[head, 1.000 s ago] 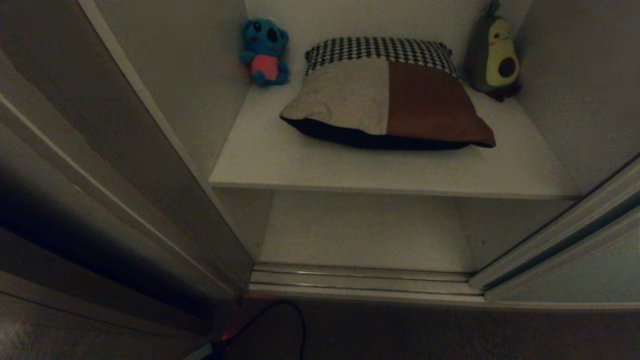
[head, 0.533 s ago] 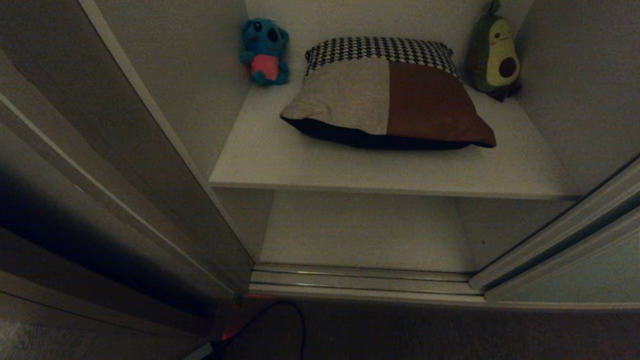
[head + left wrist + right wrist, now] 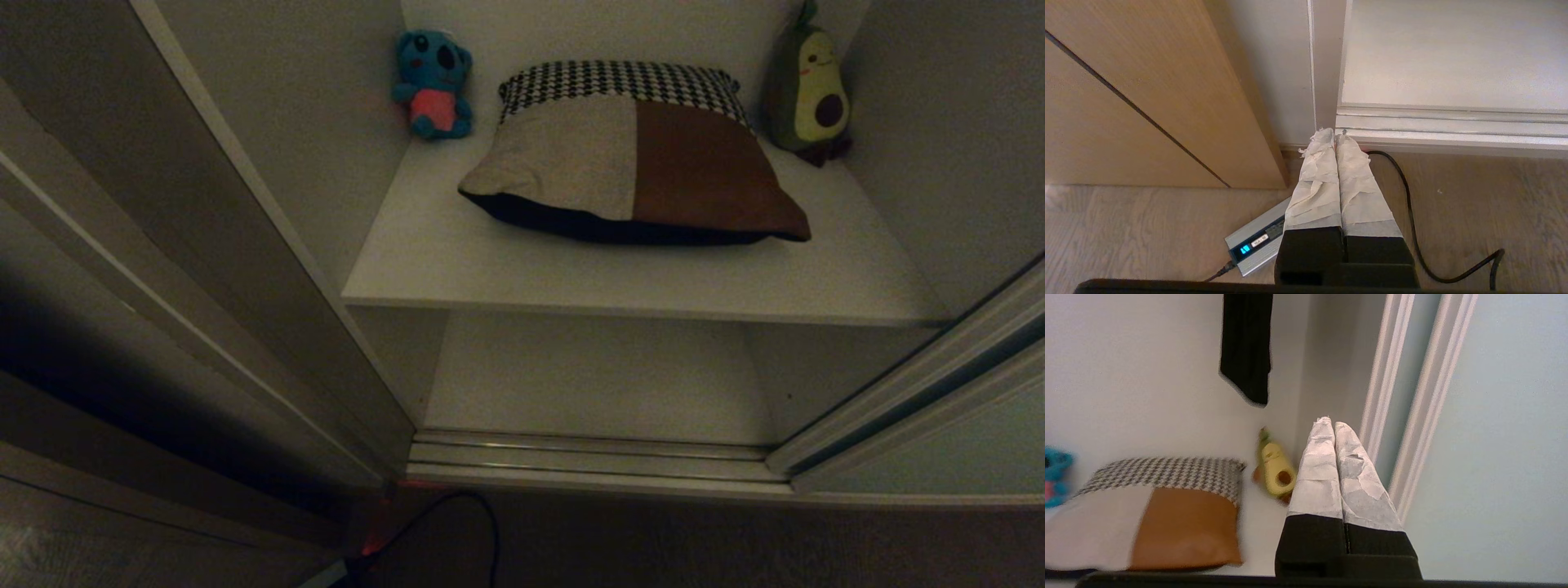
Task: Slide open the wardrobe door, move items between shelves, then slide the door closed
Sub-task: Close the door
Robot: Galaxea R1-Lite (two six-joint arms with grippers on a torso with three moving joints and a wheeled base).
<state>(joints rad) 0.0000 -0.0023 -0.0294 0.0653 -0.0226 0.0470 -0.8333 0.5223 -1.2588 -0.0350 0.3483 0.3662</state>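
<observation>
Wardrobe stands open in front of me. Brown wooden panelling (image 3: 1147, 102) at far left, floor-level. My left gripper (image 3: 1335, 136) hangs low over the floor beside it, jaws pressed together, holding nothing; tips point at the bottom corner where the wardrobe's left wall meets the metal floor track (image 3: 588, 457). A small silver box with a lit display (image 3: 1255, 247) lies on the floor under that gripper, and a black cable (image 3: 1408, 204) loops away from the track's edge.

Upper shelf (image 3: 620, 278): blue koala toy (image 3: 433, 82) sits upright in the back left corner, against the left wall. Cushion (image 3: 633, 155) lies flat in the middle, checked band toward the back wall, front edge well back from the shelf's front edge. Avocado toy (image 3: 808, 86) leans in the back right corner, just beside the cushion. Lower shelf (image 3: 596, 376) is below, behind the track.

My right gripper (image 3: 1333, 424) is up at the right side of the opening, jaws shut tight, nothing in them, tips near the avocado toy but apart from it. A dark garment (image 3: 1247, 347) hangs above. Sliding door (image 3: 939, 441) is pushed to the right, its pale frame edge just beside that gripper.
</observation>
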